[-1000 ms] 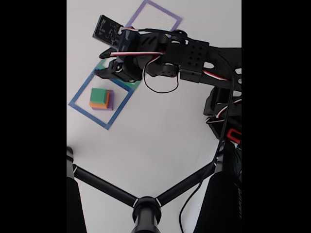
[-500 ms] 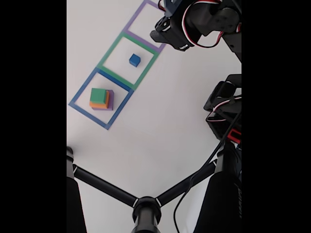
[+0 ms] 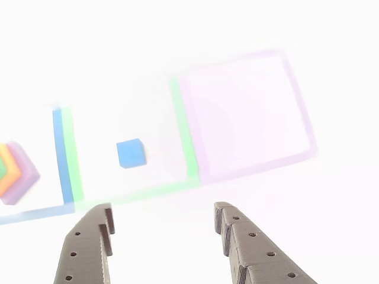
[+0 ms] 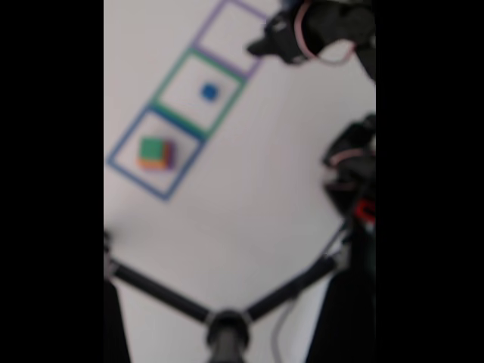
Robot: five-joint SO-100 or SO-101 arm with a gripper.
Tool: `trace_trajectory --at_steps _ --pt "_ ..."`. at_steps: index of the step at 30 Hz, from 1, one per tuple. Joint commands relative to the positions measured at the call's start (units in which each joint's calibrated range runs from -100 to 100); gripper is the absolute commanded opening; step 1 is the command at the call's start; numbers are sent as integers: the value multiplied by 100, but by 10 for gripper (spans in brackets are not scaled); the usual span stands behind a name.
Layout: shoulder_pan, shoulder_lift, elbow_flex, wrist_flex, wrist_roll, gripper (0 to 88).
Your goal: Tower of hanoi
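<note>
A small blue cube [image 3: 131,153] [image 4: 209,91] rests alone inside the green taped square [image 3: 182,133] [image 4: 168,82]. A stack of green, orange and purple blocks [image 4: 156,153] [image 3: 14,171] sits in the blue taped square [image 4: 121,147] [image 3: 61,157]. The purple taped square [image 3: 299,109] [image 4: 209,24] holds nothing. My gripper [image 3: 163,216] [image 4: 257,47] is open, its two grey fingers [image 3: 89,242] apart with nothing between them. It hovers off the row of squares, beside the edge of the purple one in the fixed view.
The table top is plain white. A black Y-shaped stand [image 4: 227,325] crosses the bottom of the fixed view. The arm's base and cables [image 4: 352,181] fill the right side. The fixed view is blurred.
The gripper was over the green square a second ago, then let the blue cube stand there and drew back up and to the right, beside the purple square.
</note>
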Motion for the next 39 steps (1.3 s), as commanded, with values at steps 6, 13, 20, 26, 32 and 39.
trace_trajectory --at_steps 6,13,20,26,32,39 --pt "-92 -360 1761 -1995 59 212" --pt "-178 -312 3207 -3800 59 222" --pt "-331 -70 4770 -6019 59 252" --pt "-446 302 5625 -7614 59 297" --pt "-446 1158 6234 -9428 59 316" --pt "-408 2320 6497 -10999 59 316"
